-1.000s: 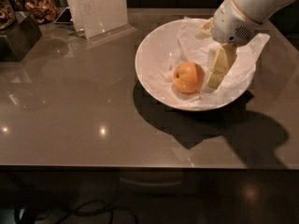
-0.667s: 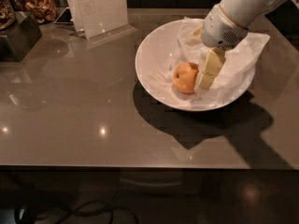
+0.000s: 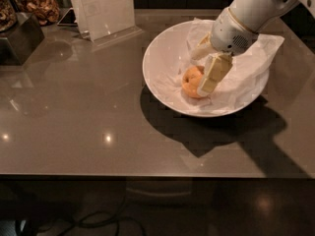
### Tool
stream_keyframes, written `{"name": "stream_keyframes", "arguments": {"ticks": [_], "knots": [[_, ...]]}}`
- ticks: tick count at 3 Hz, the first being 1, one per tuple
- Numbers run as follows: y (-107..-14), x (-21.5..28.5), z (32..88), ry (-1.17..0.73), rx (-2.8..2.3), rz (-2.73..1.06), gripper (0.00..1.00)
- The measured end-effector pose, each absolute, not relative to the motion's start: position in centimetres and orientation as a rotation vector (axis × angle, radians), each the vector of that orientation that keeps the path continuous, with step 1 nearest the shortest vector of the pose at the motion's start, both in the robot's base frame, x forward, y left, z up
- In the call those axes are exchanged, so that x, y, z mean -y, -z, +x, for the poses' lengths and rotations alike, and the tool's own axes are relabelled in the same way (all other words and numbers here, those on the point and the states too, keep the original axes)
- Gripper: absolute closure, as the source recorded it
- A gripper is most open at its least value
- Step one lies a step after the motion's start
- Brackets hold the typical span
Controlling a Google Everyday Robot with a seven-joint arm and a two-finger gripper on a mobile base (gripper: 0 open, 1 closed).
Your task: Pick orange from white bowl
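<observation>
The orange (image 3: 190, 81) lies in the white bowl (image 3: 156, 68) on crumpled white paper (image 3: 256, 58), right of the table's middle. My gripper (image 3: 198, 73) comes down into the bowl from the upper right on a white arm (image 3: 246, 14). It is open, with its cream fingers (image 3: 212, 75) set either side of the orange: one in front on the orange's right side, the other behind it. The orange rests on the paper.
A clear acrylic sign stand (image 3: 106, 11) stands at the back left of the bowl. A dark box (image 3: 17, 36) and a container of snacks (image 3: 42, 6) sit at the far left corner. The table's front edge (image 3: 147, 173) runs below the bowl.
The gripper has moved left and down inside the bowl, from beside the orange's right side to straddling it. The orange has not moved.
</observation>
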State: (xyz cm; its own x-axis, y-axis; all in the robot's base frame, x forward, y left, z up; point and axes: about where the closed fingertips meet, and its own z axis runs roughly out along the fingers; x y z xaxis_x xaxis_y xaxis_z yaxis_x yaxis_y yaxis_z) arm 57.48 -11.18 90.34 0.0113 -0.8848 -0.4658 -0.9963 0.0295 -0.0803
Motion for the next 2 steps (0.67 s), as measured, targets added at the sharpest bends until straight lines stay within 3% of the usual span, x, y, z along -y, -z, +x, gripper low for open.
{"name": "stream_keyframes", "arguments": {"ticks": [1, 2], "knots": [[-89.0, 11.0, 57.9, -0.449, -1.939, -1.899, 0.07], [-87.7, 10.8, 58.3, -0.499, -1.947, -1.903, 0.08]]}}
